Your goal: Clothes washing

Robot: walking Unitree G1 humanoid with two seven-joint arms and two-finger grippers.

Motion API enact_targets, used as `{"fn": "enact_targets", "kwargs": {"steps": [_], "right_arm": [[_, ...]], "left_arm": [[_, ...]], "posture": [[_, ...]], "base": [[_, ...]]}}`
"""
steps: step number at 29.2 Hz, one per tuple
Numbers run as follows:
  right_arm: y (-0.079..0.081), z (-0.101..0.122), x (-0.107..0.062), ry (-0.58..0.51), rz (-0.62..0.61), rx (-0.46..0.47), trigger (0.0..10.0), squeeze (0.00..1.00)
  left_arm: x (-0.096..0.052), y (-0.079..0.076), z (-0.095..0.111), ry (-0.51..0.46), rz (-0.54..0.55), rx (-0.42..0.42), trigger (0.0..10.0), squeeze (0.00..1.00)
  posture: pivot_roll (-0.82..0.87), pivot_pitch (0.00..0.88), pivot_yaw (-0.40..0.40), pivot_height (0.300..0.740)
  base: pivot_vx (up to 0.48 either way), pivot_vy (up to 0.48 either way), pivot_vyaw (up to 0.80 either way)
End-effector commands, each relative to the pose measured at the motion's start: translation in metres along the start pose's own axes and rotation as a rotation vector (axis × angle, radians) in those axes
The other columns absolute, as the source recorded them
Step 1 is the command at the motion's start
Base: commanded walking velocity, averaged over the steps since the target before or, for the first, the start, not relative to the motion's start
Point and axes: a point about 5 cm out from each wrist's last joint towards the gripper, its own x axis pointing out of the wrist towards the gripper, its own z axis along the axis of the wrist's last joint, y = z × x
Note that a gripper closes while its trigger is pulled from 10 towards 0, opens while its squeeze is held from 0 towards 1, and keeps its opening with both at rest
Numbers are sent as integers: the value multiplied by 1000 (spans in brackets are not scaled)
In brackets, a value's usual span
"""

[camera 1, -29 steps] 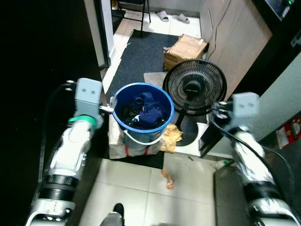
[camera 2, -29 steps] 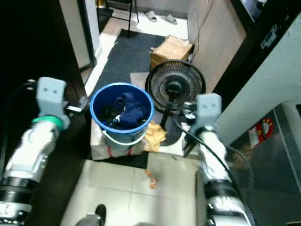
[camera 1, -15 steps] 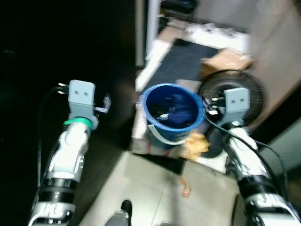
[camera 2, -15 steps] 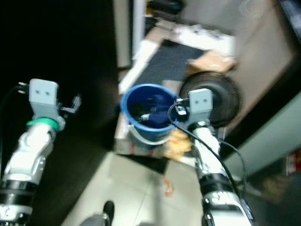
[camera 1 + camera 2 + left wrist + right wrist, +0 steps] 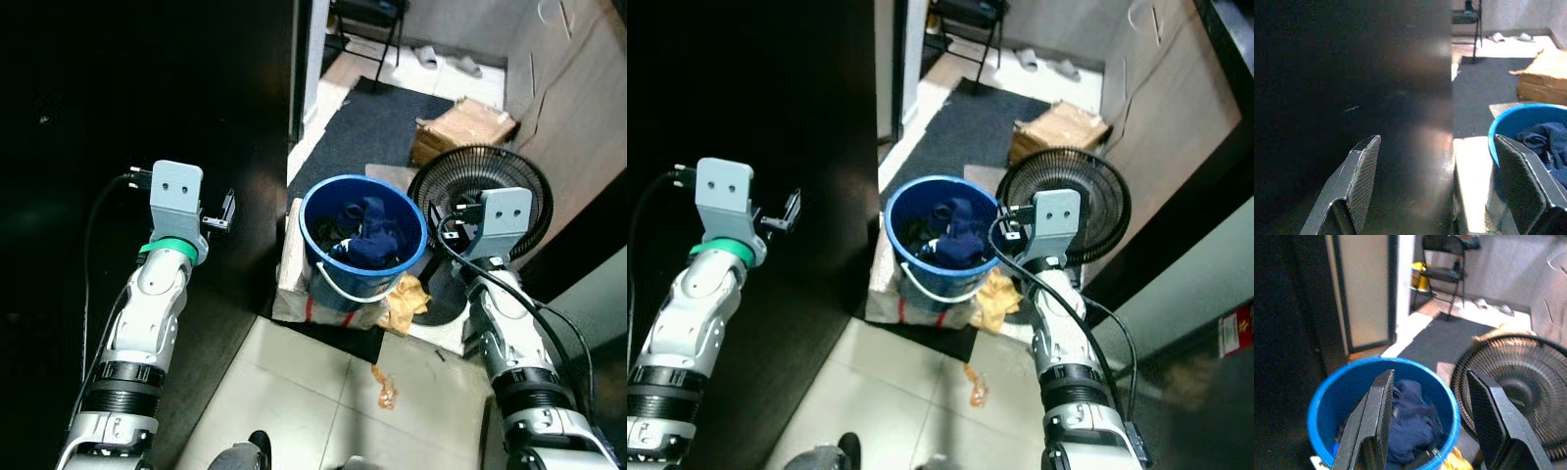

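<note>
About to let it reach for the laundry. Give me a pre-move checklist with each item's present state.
1. Blue bucket upright, mouth unobstructed: ok.
2. Dark clothes inside the bucket: ok.
3. Right gripper open, facing the bucket: ok.
4. Left gripper open, holding nothing: ok.
5. Fan close beside the right arm, collision risk: not ok.
6. Bucket steady on the white box under it: cannot tell.
</note>
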Motion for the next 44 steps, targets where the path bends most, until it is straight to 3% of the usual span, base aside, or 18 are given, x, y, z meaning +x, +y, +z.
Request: {"fn": "enact_targets", "kwargs": {"steps": [1, 13, 22, 30, 34, 44], "right_arm": [[-4, -3, -3, 12, -18, 15, 10000, 0], [-5, -2, -3, 2, -17, 3, 10000, 0], [-7, -1, -4, 2, -18, -10, 10000, 0], [-7, -2, -4, 5, -14, -13, 10000, 0], [-7, -2, -4, 6, -13, -14, 10000, 0], [-6, -1, -4, 3, -9, -16, 10000, 0]], "left_arm": [[0, -3, -4, 14, -12, 9, 10000, 0], [0, -3, -5, 15, -14, 5, 10000, 0], [0, -8, -4, 8, -36, -19, 10000, 0], [1, -7, -3, 27, -23, -104, 10000, 0], [2, -6, -4, 39, -18, -106, 10000, 0], [3, -8, 4, -35, -32, -52, 10000, 0]], "posture": [[0, 73, -13, 740], [-6, 75, -14, 740], [-9, 79, -15, 740], [-8, 80, -15, 740], [-10, 77, -15, 740], [-11, 71, -18, 740]], "base": [[341, 337, -788], [311, 311, -133], [0, 0, 0], [0, 0, 0], [0, 0, 0], [0, -43, 0]]}}
